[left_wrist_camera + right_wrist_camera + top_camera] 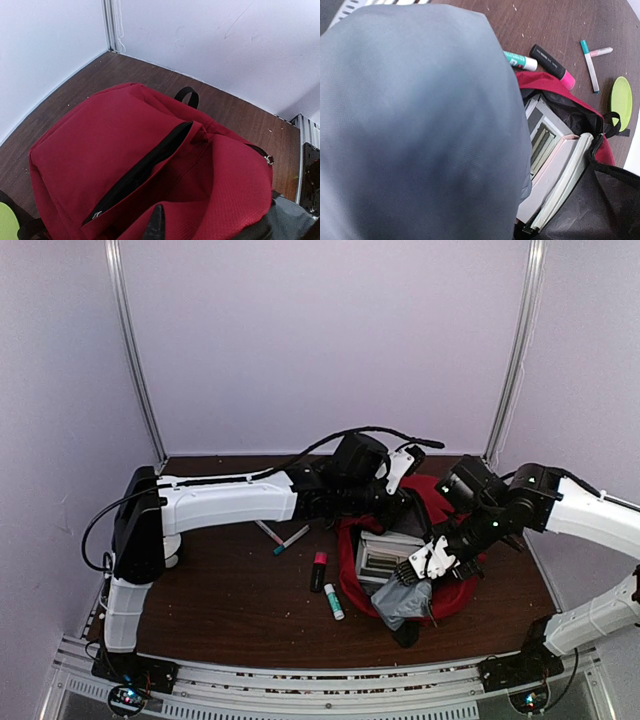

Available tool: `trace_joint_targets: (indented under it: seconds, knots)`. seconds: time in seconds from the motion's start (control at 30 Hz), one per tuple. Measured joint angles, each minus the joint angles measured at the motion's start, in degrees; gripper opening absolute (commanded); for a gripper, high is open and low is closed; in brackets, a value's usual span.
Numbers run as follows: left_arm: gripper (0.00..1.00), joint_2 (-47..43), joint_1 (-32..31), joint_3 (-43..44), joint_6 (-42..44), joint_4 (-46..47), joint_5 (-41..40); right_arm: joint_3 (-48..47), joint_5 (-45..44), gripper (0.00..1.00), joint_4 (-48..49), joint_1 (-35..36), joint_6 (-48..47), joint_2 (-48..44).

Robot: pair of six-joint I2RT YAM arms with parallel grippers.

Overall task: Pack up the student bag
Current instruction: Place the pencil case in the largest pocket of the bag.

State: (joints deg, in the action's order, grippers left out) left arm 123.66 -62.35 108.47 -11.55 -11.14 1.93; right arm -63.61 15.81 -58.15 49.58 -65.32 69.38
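Note:
The student bag point(448, 502) is a large red backpack lying at the right of the table, its main mouth open toward the near edge. Books and a grey box point(385, 556) sit inside it. My right gripper point(432, 560) hovers over that mouth, shut on a grey pouch point(404, 601) that hangs below it. The pouch point(420, 125) fills most of the right wrist view and hides the fingers; beside it are the books point(555, 165). My left gripper point(398, 480) is at the bag's far edge, shut on a fold of red fabric point(210, 200). The bag's front pocket zip point(145, 167) is open.
On the table left of the bag lie a black-and-pink marker point(319, 570), a white-capped glue stick point(333, 602) and two pens point(290, 538). A lime-green disc point(621, 95) lies beyond them. White walls and metal posts close the back and sides.

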Motion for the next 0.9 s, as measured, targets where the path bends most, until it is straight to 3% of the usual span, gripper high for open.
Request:
trace_joint_targets:
  seconds: [0.37,0.63,0.9]
  knots:
    - [0.00,-0.20,0.02,-0.04,0.00,-0.15,1.36,4.04,-11.52,0.00,6.29,-4.94,0.59,1.88]
    - [0.00,-1.29,0.00,-1.25,0.00,-0.09,2.64,5.68,-18.10,0.00,3.89,-7.23,2.23,2.38]
    - [0.00,-1.84,0.00,-2.62,0.02,0.02,3.98,2.93,-20.59,0.00,0.02,-8.76,10.93,7.21]
